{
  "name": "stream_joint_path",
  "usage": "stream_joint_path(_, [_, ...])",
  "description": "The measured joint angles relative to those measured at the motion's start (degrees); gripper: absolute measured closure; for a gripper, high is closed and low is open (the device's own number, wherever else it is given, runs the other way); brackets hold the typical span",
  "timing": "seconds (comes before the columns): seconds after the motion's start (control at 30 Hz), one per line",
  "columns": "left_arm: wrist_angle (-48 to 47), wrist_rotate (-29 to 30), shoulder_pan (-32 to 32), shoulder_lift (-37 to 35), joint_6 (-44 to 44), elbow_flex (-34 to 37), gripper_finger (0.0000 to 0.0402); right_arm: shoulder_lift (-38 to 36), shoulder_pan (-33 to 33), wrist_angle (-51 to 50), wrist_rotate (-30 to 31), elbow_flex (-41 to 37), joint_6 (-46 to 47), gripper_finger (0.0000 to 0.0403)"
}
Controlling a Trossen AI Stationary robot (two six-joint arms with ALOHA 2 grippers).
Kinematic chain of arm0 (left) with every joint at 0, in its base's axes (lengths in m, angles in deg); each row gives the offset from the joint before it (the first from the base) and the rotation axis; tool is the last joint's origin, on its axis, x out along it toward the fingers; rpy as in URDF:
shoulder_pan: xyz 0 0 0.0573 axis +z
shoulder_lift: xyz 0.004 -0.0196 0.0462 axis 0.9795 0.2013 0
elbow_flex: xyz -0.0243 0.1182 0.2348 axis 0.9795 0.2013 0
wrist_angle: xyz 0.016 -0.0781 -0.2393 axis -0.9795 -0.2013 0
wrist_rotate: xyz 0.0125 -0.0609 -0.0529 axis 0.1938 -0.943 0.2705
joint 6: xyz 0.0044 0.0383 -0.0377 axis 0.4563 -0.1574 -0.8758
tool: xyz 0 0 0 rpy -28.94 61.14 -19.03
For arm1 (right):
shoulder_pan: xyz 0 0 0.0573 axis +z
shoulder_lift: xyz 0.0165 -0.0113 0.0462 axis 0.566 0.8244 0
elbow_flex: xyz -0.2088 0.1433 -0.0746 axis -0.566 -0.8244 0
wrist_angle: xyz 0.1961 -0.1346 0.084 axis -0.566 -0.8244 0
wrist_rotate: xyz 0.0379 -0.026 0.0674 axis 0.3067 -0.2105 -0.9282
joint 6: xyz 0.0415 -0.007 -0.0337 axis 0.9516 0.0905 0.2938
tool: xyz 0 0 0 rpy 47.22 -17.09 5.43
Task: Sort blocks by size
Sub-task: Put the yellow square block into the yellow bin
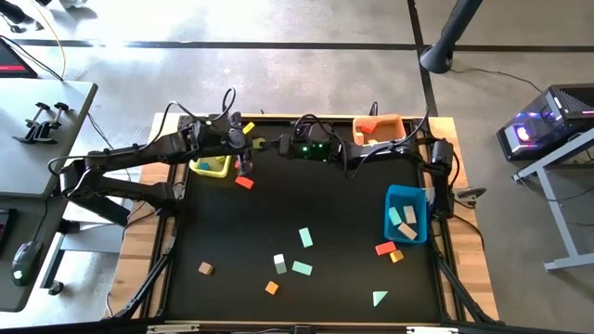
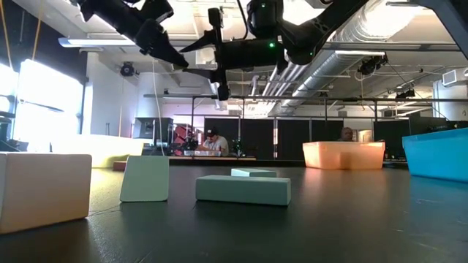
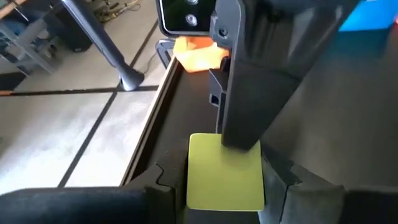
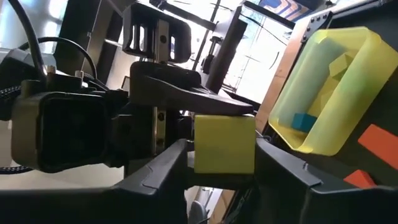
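Observation:
A yellow-green block point(image 1: 257, 143) is held in the air between my two grippers, above the table's far left part, beside the yellow bin point(image 1: 212, 167). My left gripper point(image 1: 249, 141) reaches it from the left and is shut on it. My right gripper point(image 1: 264, 144) reaches across from the right and is also shut on it. The block shows in the left wrist view point(image 3: 225, 174) and in the right wrist view point(image 4: 224, 144). Several other blocks lie on the mat: a red one point(image 1: 244, 183), mint ones point(image 1: 305, 237), a tan one point(image 1: 205, 268). My left gripper pinches the block's two opposite sides point(image 3: 194, 180) between its two fingers, coming level from the table's left. The block is lifted clear of the table. One of its fingers point(image 4: 186, 93) lies over the block's top face in the right wrist view. My right gripper pinches the other pair of the block's sides point(image 4: 249, 149) between its two fingers, coming level from the table's right. One of its fingers point(image 3: 239, 93) lies across the block's far part in the left wrist view. The block is clear of the table.
The yellow bin holds a blue block. An orange bin point(image 1: 376, 130) stands at the far edge and a blue bin point(image 1: 406, 211) with tan and mint blocks at the right. Loose blocks lie in the mat's near half, among them an orange one point(image 1: 271, 288) and a mint triangle point(image 1: 379, 298).

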Motion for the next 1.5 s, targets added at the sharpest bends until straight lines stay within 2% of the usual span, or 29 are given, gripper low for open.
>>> stream_joint_path(0.13, [-6.23,0.51,0.28,-1.07,-1.23,-1.17,0.0296,-0.1,-1.31,-1.47,0.59,0.07,-0.04,0.0198])
stream_joint_path(0.27, [-14.16,1.44,1.91,-2.13,-4.79,-5.44,0.0296,-0.11,-2.43,-6.44,7.86,0.07,2.35,0.0184])
stream_joint_path(0.37, [-18.85,3.54,4.15,-2.36,-6.43,-6.2,0.0296,-0.11,-2.33,-6.68,10.52,0.07,2.33,0.0184])
stream_joint_path(0.67, [-31.35,7.95,16.39,-1.67,-12.22,-3.69,0.0294,-0.11,-2.27,-7.1,11.54,0.07,1.35,0.0183])
stream_joint_path(0.8, [-30.69,8.46,21.64,-1.31,-12.4,-1.73,0.0281,-0.11,-1.96,-8.21,10.49,0.07,1.39,0.0183])
stream_joint_path(0.97, [-28.52,8.34,26.89,-0.92,-12.59,4.06,0.0276,-0.11,-1.5,-9.02,9.06,0.07,1.41,0.0183])
stream_joint_path(1.2, [-28.14,6.94,30.77,-0.72,-17.48,8.57,0.0269,-0.11,-1.18,-9.08,7.44,0.07,1.4,0.0183])
stream_joint_path(1.5, [-28.61,5.81,31.45,-1.07,-20.48,8.48,0.0199,-1.64,-1.58,-9.94,7.09,0.07,-1.79,0.0183])
